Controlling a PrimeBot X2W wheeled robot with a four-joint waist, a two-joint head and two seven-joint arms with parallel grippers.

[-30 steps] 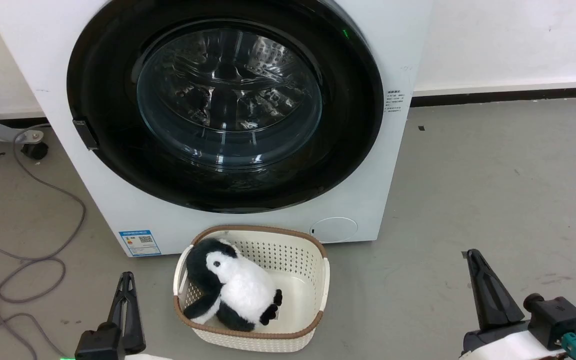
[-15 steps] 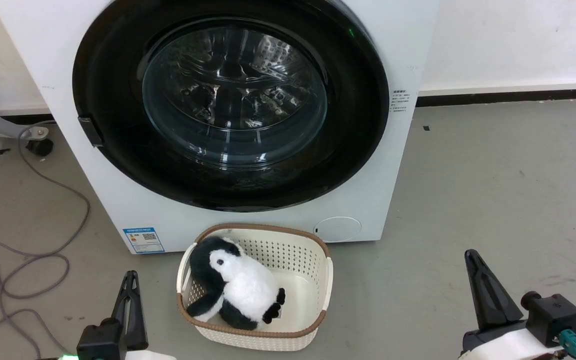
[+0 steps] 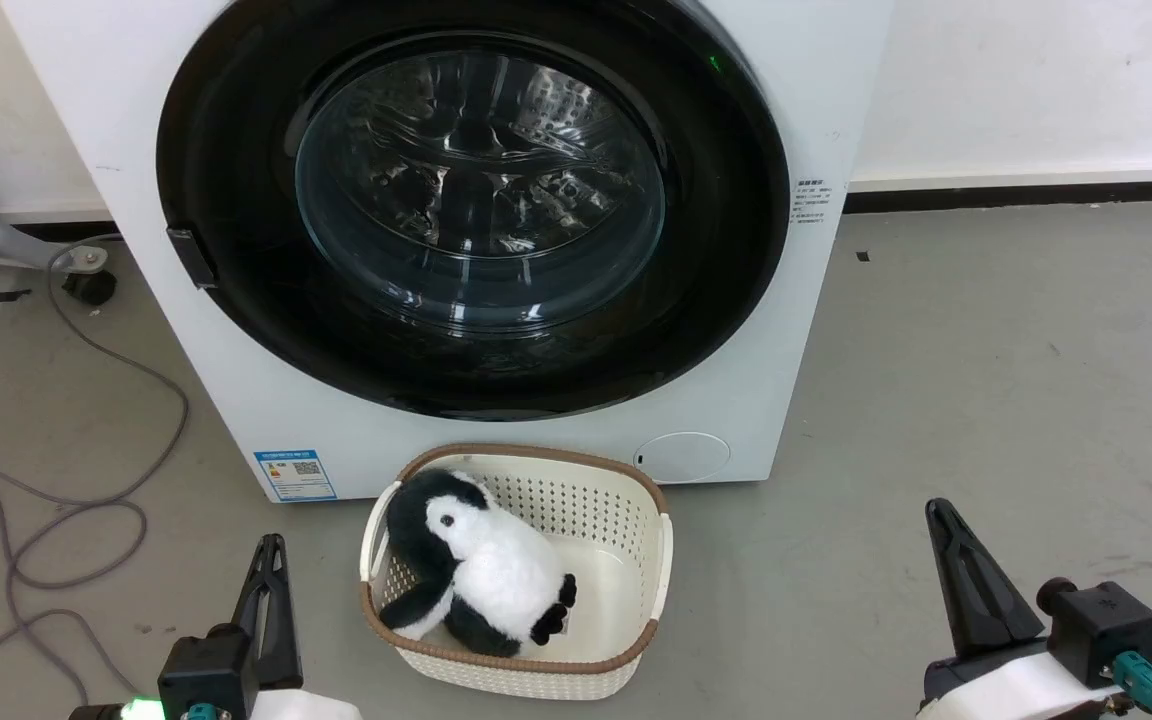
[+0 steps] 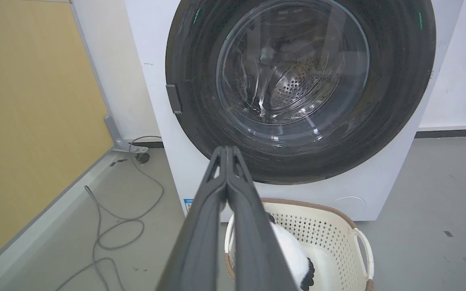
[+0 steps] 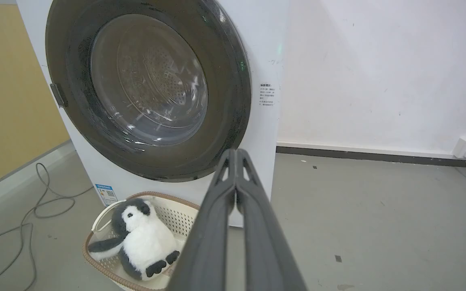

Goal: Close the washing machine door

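The machine runs off the top edge in the head view, taking the upper arc of the door with it. Print on the blue sticker and on the small label beside the door is too small to read. In the left wrist view the left pincer covers most of the penguin and the left of the basket, which the bottom edge also cuts. The right pincer hides the basket's right part in its own view. The cable leaves the head view at the left edge.
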